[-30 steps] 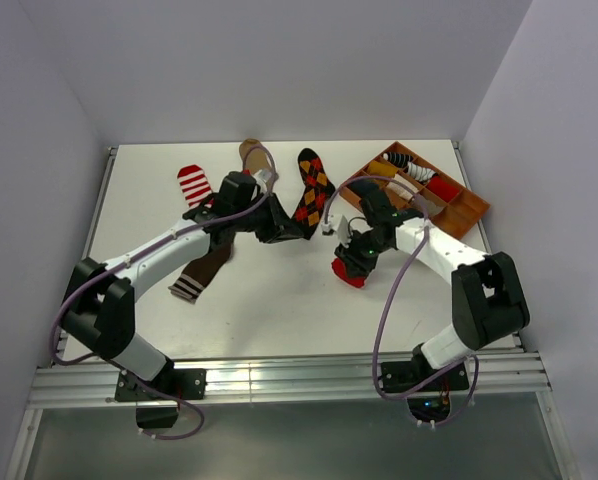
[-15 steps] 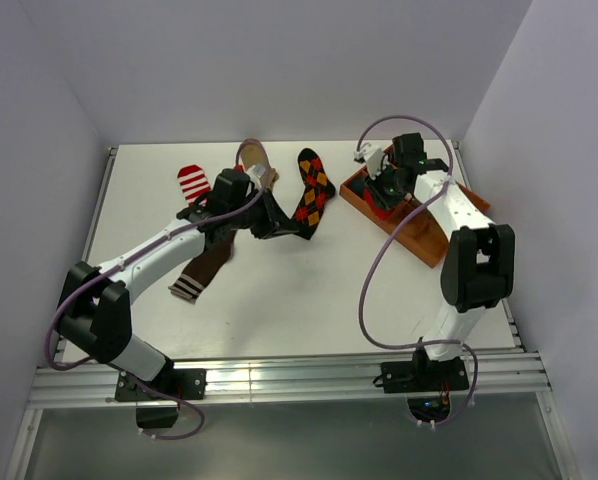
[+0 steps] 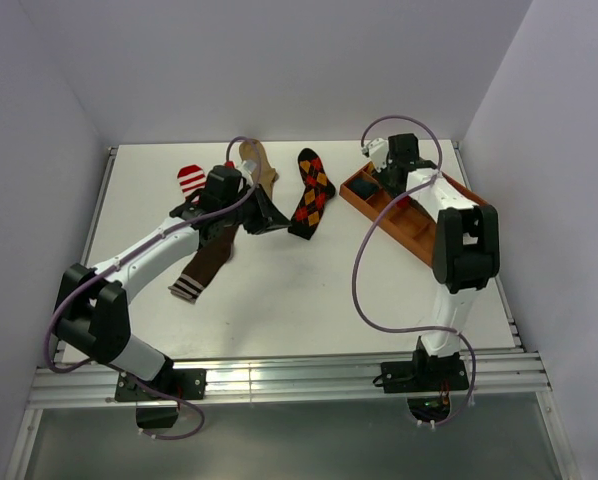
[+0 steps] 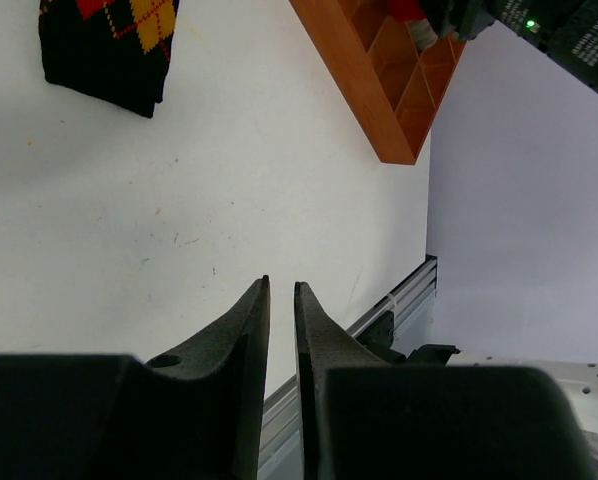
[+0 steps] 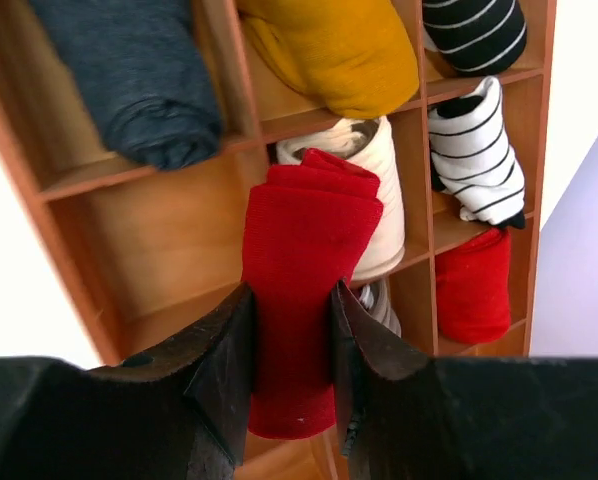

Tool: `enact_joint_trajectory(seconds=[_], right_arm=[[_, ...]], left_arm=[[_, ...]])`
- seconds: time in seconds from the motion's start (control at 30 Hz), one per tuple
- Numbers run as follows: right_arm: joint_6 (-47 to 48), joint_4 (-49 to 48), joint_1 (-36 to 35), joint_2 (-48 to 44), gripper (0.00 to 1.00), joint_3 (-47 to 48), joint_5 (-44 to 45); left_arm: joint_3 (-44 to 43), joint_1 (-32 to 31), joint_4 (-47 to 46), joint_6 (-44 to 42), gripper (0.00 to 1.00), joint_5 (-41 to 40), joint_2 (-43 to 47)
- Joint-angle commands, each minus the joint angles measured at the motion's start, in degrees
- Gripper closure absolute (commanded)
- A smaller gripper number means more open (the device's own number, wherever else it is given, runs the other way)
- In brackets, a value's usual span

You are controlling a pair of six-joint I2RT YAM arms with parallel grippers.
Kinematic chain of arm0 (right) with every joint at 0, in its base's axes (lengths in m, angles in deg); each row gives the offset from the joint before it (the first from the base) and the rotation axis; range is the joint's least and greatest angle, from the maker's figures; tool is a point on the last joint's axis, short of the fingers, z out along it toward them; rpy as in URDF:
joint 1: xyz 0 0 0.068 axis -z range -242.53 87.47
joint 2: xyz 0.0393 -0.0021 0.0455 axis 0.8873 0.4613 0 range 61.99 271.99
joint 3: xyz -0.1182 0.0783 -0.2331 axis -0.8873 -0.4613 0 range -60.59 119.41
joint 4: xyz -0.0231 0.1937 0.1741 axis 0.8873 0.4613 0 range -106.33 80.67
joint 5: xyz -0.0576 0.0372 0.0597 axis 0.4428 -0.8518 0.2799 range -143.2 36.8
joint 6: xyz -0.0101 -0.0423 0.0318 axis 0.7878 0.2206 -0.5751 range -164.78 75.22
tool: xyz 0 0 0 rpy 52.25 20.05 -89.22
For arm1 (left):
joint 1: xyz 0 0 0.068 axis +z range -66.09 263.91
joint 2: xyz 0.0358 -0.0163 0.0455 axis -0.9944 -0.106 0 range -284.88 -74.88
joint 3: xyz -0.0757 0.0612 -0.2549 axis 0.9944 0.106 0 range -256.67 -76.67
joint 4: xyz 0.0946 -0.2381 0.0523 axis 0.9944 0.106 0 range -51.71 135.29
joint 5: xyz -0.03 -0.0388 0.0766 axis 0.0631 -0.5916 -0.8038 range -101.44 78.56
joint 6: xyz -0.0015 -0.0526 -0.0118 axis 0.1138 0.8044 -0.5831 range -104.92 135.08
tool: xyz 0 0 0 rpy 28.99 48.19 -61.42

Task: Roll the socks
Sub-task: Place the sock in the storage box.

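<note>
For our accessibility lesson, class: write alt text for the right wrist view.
The right gripper clamps a rolled red sock over a wooden compartment tray. Compartments behind hold other rolled socks: blue-grey, mustard yellow, cream, black-and-white striped, and another red.

Bright, even light is falling from overhead, washing the white table [image 3: 309, 290] and leaving only faint, soft shadows beneath the arms. A pale glare is glinting off the metal rail [image 3: 249, 377] at the near edge. In both wrist views the dark fingertips [image 4: 241, 335] are showing sharp in the foreground.
</note>
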Motion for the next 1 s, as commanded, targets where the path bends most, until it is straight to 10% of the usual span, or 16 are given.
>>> enact_joint_trajectory(seconds=[0.0, 0.97], right_arm=[[0.6, -4.1, -0.9, 1.8, 1.0, 1.9, 3.4], [-7.2, 16.7, -2.5, 13.1, 1.0, 9.3, -9.4]], left_arm=[[-0.5, 0.3, -1.1, -0.9, 0.79, -0.2, 2.7], [-0.1, 1.1, -0.2, -1.6, 0.79, 2.1, 0.4]])
